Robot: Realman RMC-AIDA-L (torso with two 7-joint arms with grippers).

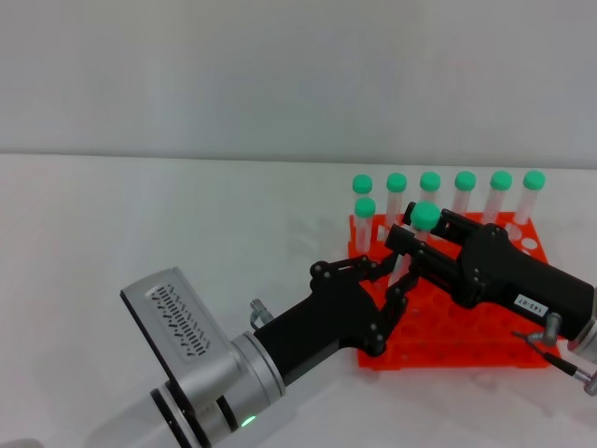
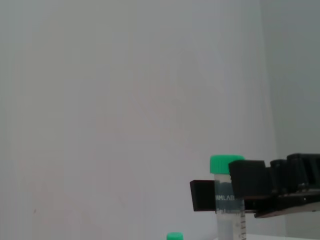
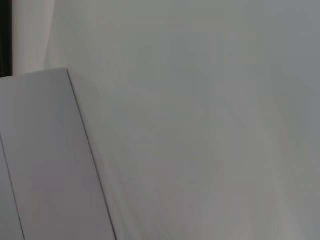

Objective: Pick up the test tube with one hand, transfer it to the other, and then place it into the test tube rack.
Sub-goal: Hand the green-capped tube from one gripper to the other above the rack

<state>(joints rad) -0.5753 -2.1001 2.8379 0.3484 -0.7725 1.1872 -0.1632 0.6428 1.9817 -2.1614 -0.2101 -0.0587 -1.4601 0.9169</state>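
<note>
Standing upright, cap up: test tube (image 1: 422, 227) above rack (image 1: 466, 345).

The test tube (image 1: 420, 233) is a slender clear plastic tube with a round mint-green cap, standing upright above the test tube rack (image 1: 448, 322). The right gripper (image 1: 410, 241) is closing on it just below the cap; the left wrist view shows black fingers (image 2: 248, 178) on both sides of the tube (image 2: 227, 200). The left gripper (image 1: 396, 280) sits at the tube's lower part with its fingers closed on it. The rack is bright orange, with a grid of round holes, and rests on the white table.
</note>
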